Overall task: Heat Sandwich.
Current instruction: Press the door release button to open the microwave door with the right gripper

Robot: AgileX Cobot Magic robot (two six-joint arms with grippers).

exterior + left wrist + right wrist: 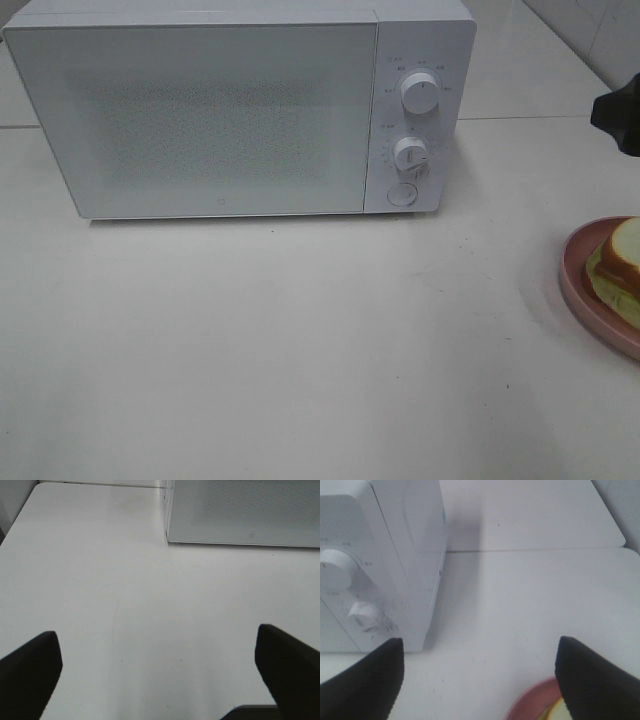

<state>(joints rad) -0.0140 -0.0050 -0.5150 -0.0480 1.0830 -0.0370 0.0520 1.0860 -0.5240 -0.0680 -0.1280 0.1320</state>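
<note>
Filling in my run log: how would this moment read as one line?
microwave: door shut | sandwich: on pink plate, right of microwave | left tool: open, empty | right tool: open, empty

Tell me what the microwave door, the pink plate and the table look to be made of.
Microwave door: smooth white glass or plastic, by its flat sheen and speckled screen pattern. Pink plate: likely ceramic or plastic, matte, with an even raised rim. Table: white laminate or painted board, perhaps; smooth, faintly reflective.
</note>
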